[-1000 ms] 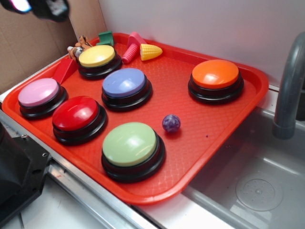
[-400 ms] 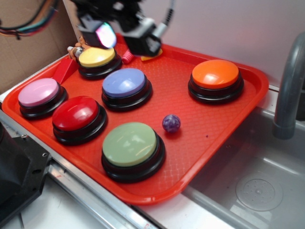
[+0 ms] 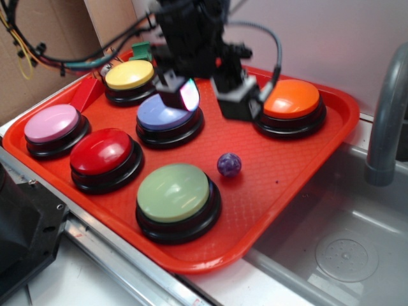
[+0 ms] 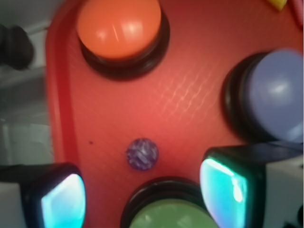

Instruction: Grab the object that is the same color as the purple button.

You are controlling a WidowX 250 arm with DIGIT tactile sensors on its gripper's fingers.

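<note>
Lying free on the red tray (image 3: 306, 162), at 5 o'clock of the purple button (image 3: 167, 111): small marbled purple ball (image 3: 229, 164). Hovering at its 12 o'clock, jaws spread wide and empty: gripper (image 3: 213, 97), advanced from the yellow button (image 3: 129, 75) since 0.4 s ago.

The hand (image 3: 213, 95) moved forward over the purple button (image 3: 167, 115).

No legible text or labels.

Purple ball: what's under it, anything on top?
The purple ball sits on the bare red tray, nothing on top. The open gripper hangs above the tray, behind the ball, partly covering the purple button.
</note>
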